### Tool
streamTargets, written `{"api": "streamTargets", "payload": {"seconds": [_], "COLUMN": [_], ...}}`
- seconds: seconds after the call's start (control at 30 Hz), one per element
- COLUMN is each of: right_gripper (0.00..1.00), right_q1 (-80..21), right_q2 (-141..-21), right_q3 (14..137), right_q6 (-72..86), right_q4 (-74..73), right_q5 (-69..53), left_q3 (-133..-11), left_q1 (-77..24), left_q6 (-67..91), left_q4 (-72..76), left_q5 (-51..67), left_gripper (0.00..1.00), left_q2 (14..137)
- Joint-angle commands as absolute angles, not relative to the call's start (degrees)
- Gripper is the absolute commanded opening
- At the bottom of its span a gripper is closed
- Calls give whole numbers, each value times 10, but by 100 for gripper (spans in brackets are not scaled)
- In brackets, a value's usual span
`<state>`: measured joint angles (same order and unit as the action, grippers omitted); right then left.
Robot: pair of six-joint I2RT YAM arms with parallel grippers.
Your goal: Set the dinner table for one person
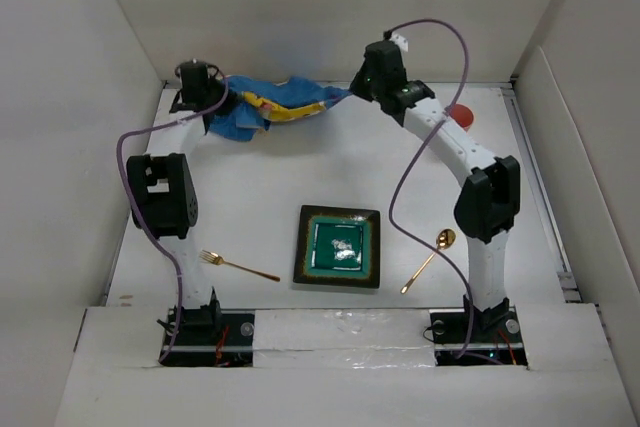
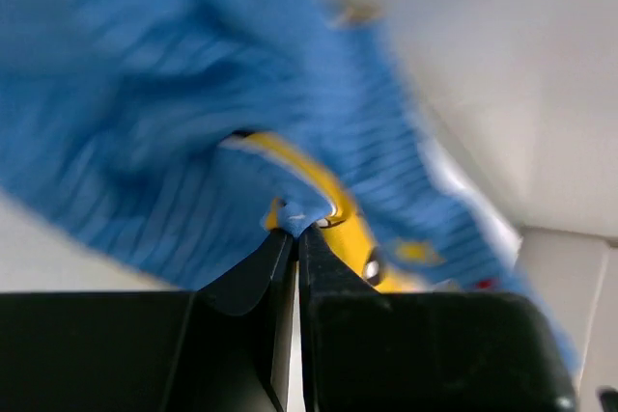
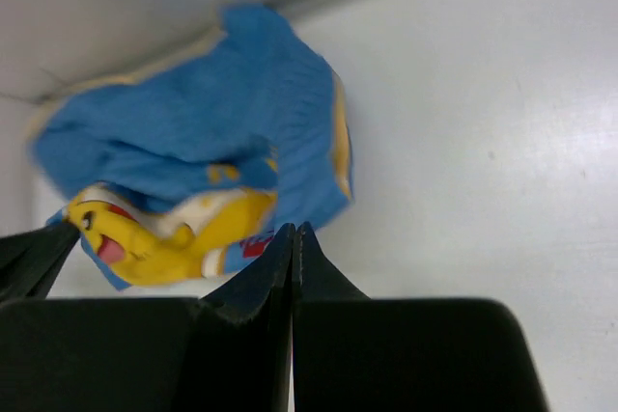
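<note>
On the white table [image 1: 260, 187] before both arms you have the green plate [image 1: 339, 246] by the near edge with gold fork [image 1: 238, 266] and gold spoon [image 1: 430, 259] flanking it, but left pincer [image 2: 294, 231] and right pincer [image 3: 293, 229] each clamp the blue mat [image 1: 262, 105], bunched at the far edge, not yet laid

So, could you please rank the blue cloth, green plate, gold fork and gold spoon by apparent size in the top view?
1-2. green plate, blue cloth: comparable; cloth is bunched, so unranked.
3-4. gold fork, gold spoon: nearly alike, much smaller.
</note>
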<state>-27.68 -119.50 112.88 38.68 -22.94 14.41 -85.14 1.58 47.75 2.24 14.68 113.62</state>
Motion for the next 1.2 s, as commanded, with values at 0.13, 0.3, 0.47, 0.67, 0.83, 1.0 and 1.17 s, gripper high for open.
{"api": "streamTargets", "payload": {"seconds": [0.13,0.3,0.47,0.67,0.83,1.0,1.17], "right_gripper": [0,0,0,4,53,62,62], "right_q1": [-257,-251,-268,-327,-402,-428,-439], "right_q2": [-1057,-931,-878,-959,-1088,-1197,-1283], "right_q3": [1177,961,777,777,882,990,1061], "right_q6": [330,322,337,321,307,319,341], "right_q4": [-165,-120,-91,-98,-132,-194,-237], "right_q5": [109,73,60,24,11,28,66], "left_q3": [-1078,-863,-629,-519,-536,-512,-500], "left_q1": [-43,-56,-56,-20,-20,-20,-20], "left_q6": [321,265,236,262,263,267,266], "left_q4": [-36,-14,-40,-69,-132,-158,-176], "left_q5": [91,74,24,-50,-115,-149,-132], "left_gripper": [0,0,0,0,0,0,0], "left_q2": [999,857,775,702,702,650,629]}}
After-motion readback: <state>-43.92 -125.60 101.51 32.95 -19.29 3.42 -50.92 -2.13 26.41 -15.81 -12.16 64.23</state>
